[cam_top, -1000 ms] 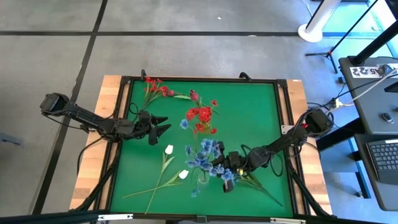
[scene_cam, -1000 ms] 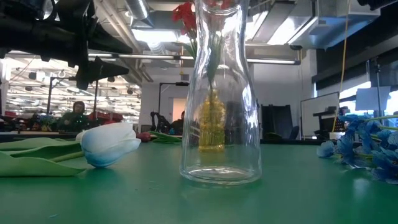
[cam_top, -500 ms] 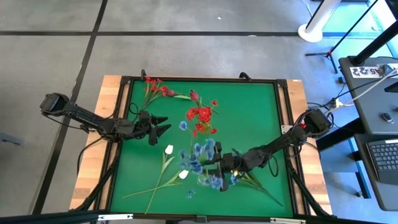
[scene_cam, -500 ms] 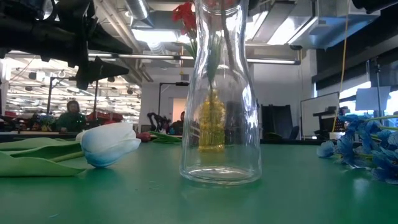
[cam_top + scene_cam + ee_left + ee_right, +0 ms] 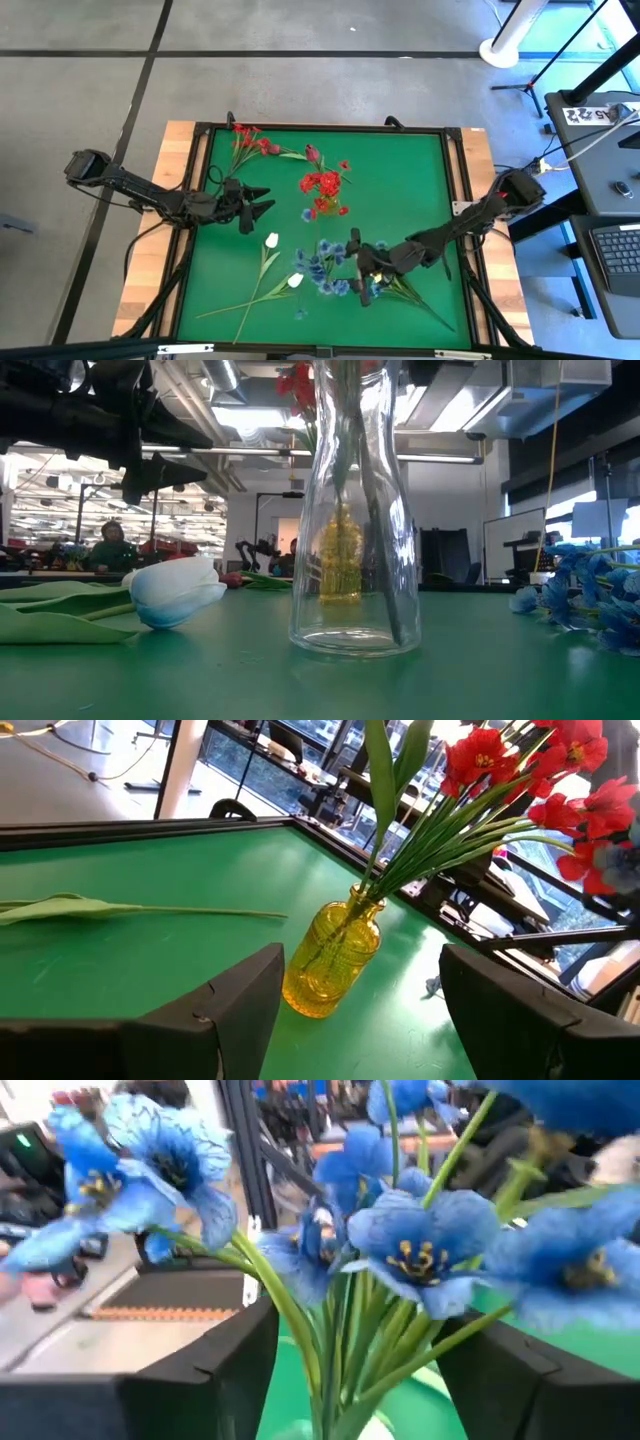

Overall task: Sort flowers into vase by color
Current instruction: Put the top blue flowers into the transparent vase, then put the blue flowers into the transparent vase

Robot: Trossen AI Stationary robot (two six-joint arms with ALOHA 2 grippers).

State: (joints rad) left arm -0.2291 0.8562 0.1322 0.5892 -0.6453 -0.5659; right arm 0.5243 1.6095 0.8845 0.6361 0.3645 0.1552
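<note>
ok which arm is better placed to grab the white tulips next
Left, probably. The left tool hangs open just beyond the white tulips, nothing in it. The right tool is open too, but sits at the blue sprays in the clear vase.

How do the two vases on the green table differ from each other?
The yellow vase is tinted amber, squat and round-bodied; the clear vase is colourless, taller and flares out toward its base. The yellow vase holds red flowers, while the clear vase holds blue flowers, whose green stems show through the glass. Both are see-through, stand upright on the green table, and hold flowers of one colour.
</note>
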